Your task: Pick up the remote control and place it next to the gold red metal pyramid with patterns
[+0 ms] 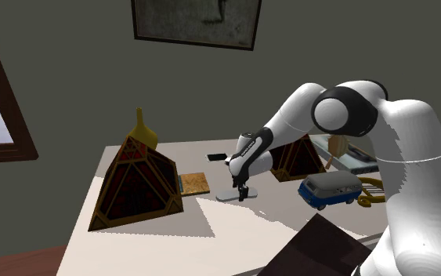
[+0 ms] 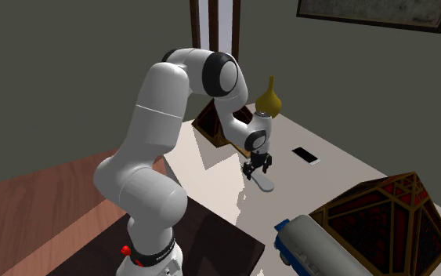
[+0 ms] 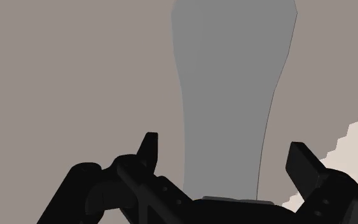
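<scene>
Centrally, one plain grey remote (image 3: 234, 76), long, wider at one end, flat on the table (image 1: 140, 243), under the gripper (image 1: 241, 193), fingers spread, not touching it, two pyramids by the shoulder view, left pyramid (image 1: 136, 184), right pyramid (image 1: 297, 157), one blue van (image 1: 330, 190), one yellow vase (image 1: 146, 133)

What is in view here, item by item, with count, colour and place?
table: one, pale, under everything
remote: one, grey, lying flat at its middle
vase: one, yellow, far side
van: one, blue toy, shoulder view's right
pyramids: two, gold and dark red; pyramid by the vase, pyramid by the van
phone: one, dark, beyond the remote
tile: one, brown, beside the pyramid by the vase
picture: one, dark frame, on the wall
arm: one, white, dark joints
tool: one, black, open, fingers either side of the remote
</scene>
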Tool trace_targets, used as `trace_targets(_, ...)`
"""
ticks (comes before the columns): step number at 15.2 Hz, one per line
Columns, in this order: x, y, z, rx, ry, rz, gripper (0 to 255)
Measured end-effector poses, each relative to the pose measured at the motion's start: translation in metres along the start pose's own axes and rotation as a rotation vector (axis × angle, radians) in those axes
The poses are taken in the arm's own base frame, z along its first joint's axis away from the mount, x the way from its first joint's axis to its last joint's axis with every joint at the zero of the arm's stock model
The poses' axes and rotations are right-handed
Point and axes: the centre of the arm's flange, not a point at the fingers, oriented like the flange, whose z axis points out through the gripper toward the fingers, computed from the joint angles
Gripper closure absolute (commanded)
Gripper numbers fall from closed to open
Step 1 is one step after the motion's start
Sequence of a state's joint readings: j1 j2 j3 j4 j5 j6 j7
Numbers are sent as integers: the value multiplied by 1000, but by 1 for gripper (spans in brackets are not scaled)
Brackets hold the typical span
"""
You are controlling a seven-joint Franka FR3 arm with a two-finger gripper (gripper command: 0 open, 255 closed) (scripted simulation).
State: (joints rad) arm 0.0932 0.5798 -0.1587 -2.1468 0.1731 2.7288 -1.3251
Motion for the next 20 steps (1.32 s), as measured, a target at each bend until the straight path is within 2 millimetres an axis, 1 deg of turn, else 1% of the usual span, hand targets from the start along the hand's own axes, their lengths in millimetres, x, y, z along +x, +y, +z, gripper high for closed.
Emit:
trace_targets(5, 0, 0, 1, 0, 0, 0, 0)
trace_targets(6, 0, 0, 1, 0, 0, 0, 255)
trace_targets(16, 0, 0, 1, 0, 0, 0, 255)
trace_targets(20, -1, 0, -15, 0, 0, 0, 255)
